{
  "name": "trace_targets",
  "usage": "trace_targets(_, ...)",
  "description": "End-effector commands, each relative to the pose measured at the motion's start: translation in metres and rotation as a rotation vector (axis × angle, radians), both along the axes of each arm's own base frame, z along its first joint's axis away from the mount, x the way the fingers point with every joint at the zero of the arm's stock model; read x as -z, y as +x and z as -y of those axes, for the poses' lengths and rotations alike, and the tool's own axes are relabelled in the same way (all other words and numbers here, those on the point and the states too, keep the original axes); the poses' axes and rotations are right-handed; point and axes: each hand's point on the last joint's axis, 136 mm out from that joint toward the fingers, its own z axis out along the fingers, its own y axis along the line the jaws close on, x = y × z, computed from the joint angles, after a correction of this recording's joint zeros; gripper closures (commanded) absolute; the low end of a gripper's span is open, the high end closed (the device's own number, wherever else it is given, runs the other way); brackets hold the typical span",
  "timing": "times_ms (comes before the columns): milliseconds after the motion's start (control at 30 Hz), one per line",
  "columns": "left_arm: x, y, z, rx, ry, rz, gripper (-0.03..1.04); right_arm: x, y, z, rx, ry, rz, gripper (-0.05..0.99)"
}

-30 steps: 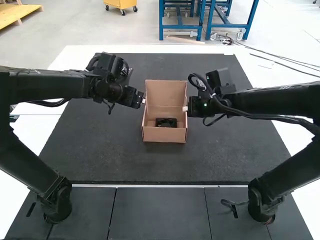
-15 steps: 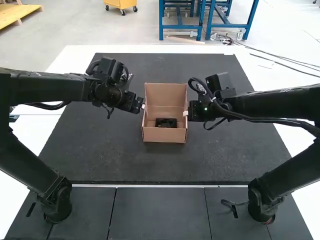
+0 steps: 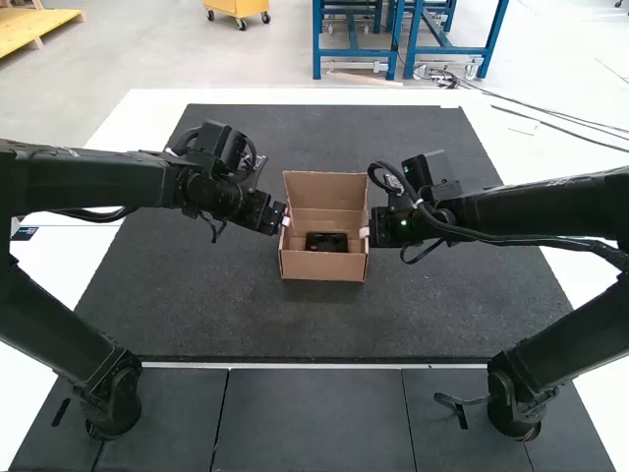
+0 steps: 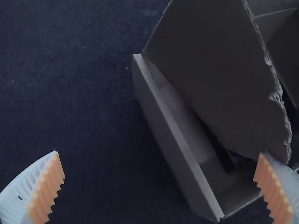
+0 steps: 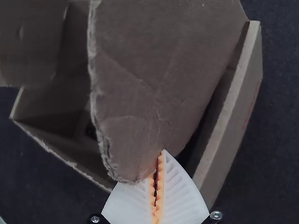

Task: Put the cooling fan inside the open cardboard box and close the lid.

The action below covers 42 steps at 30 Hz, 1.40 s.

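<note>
— Black mat [image 3: 197,295] over a white worktop [image 3: 59,265]. What is the biggest thing across it?

— The two arms. The left arm [image 3: 88,182] comes in over the worktop's left edge and the right arm [image 3: 550,202] over its right edge. Both bend toward the middle.

— And between them?

— The box [image 3: 324,264]. It stands at the middle of the mat, open, with its lid [image 3: 325,189] upright along the far wall.

— Where is the fan?

— The fan [image 3: 326,240] lies on the box's floor, a dark square, apart from both grippers.

— How does the left gripper stand?

— The left gripper [image 3: 279,218] is just beside the box's left wall, spread wide. Its wrist view shows one finger [image 4: 44,186], white and ribbed with an orange pad, over bare mat. The other is close by the torn lower corner of the left flap [image 4: 215,79], which stands tilted. I cannot tell whether that finger touches the card.

— And the right one?

— The right gripper [image 3: 366,232] is at the box's right wall. Its fingers [image 5: 180,191] are pressed together, pads meshed, with their tips against the ragged edge of the right flap [image 5: 149,84], which leans over the opening. I cannot tell whether any card is caught between the pads.
</note>
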Motion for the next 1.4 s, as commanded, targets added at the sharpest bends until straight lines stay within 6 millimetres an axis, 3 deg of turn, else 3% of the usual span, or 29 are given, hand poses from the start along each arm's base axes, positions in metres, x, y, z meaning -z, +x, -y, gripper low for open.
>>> trace_targets(0,-0.012,-0.005,0.004,0.019,-0.024,0.020,0.05,-0.004,-0.010,-0.007,-0.047,0.004,0.011,0.95)
trace_targets(333,-0.018,-0.015,-0.002,0.020,-0.016,0.011,0.05,0.000,-0.010,-0.002,-0.047,-0.037,0.016,0.93)
trace_targets(533,-0.021,-0.021,-0.007,0.013,-0.012,0.003,0.05,-0.004,-0.009,0.000,-0.039,-0.060,-0.011,0.63)
trace_targets(900,-0.030,-0.028,-0.016,-0.001,-0.009,0.002,0.05,-0.033,0.004,-0.001,-0.017,-0.078,-0.003,0.36)
trace_targets(1233,-0.060,-0.035,-0.022,-0.004,0.001,0.020,0.05,-0.033,-0.006,0.006,-0.058,-0.145,-0.043,0.04)
trace_targets(1367,-0.064,-0.039,-0.031,-0.019,0.036,0.030,0.05,-0.040,-0.011,0.010,-0.093,-0.181,-0.020,0.02)
